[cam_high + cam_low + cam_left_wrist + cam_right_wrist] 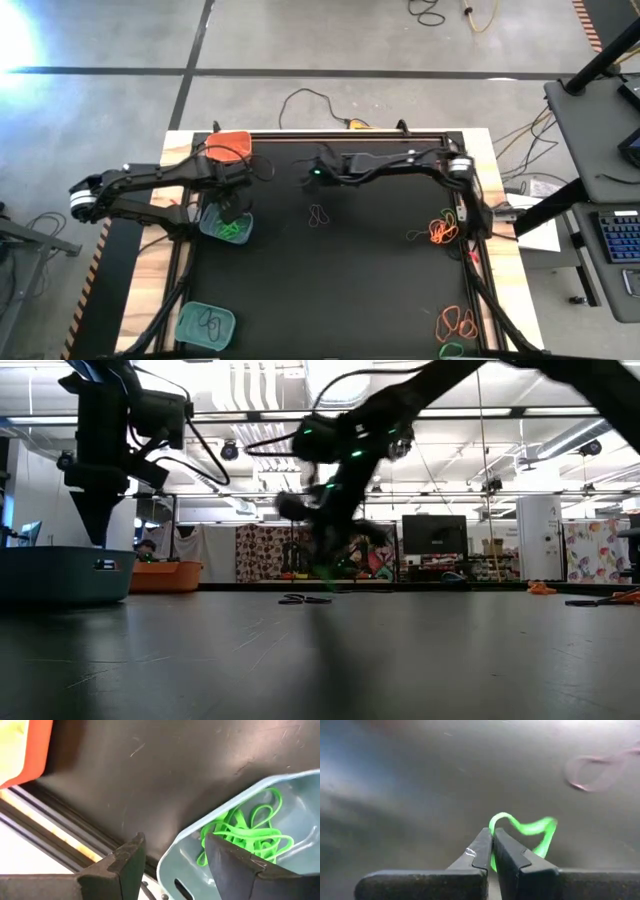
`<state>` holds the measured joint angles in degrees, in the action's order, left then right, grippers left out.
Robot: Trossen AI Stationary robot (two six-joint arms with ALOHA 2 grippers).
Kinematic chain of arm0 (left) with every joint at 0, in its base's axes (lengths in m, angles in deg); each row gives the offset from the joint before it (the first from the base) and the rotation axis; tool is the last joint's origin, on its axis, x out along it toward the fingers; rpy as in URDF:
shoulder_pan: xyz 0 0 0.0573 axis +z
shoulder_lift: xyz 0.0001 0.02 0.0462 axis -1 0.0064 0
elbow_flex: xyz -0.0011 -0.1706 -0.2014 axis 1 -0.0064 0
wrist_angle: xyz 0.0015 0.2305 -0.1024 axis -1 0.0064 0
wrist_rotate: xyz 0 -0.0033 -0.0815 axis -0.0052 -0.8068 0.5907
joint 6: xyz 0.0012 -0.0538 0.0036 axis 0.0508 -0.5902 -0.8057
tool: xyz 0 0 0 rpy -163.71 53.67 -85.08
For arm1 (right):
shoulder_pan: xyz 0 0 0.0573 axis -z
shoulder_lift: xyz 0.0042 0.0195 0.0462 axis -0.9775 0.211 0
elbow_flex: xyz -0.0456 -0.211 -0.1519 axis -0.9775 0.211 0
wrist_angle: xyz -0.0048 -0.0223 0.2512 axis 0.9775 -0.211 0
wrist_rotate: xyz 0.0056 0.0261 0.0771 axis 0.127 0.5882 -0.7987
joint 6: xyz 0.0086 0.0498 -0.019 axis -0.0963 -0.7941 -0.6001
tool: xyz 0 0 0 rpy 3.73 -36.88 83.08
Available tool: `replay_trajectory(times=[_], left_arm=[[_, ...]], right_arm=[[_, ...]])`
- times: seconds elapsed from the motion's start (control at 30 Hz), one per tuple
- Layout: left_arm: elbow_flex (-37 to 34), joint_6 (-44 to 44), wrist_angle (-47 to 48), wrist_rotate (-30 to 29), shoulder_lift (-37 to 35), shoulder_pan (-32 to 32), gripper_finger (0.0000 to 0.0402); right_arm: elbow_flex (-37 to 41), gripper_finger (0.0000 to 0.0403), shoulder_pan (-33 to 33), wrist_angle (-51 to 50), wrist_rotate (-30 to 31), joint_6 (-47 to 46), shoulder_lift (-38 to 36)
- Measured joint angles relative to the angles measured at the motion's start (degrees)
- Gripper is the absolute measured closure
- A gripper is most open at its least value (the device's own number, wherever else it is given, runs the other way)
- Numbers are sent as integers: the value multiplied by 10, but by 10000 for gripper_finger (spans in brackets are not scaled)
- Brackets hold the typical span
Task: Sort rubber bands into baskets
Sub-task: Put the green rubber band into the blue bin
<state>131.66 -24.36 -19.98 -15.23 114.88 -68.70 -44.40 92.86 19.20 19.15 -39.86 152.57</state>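
Note:
My right gripper (492,840) hangs over the mat's far middle (314,180), shut on a bright green rubber band (526,827). My left gripper (175,855) stands open, pointing down just above a teal basket (226,224) that holds green rubber bands (247,827). One of its fingers is over the basket's inside, the other over the mat beside it. An orange basket (229,148) sits at the far left. A second teal basket (205,325) with dark bands sits near left. A dark band (318,215) lies on the mat's middle. My right gripper pinches a short stretch of the green rubber band (493,827) between its two fingertips. The fingers slant down toward the mat. The rest of the loop (540,832) sticks out beyond the fingertips, clear of the mat.
Orange bands lie in loose heaps on the mat's right side (440,232) and near right corner (458,320), with a green one (452,350) at the near edge. Cables run along the far rail (340,125). The middle of the black mat (340,290) is bare but for a dark band.

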Motion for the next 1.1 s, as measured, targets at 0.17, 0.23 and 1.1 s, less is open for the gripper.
replay_trajectory(times=[0.17, 0.23, 1.1], left_arm=[[0, -10, -1, -9, -10, 0, 214], [0, -22, -13, -10, -11, 1, 214], [-1, -36, -351, 107, 68, 1, 214]], right_arm=[[-134, 390, 3, -72, 0, -12, 88], [-183, 382, 4, -116, 1, -11, 118], [-373, 160, 0, -518, 115, 246, 3]])
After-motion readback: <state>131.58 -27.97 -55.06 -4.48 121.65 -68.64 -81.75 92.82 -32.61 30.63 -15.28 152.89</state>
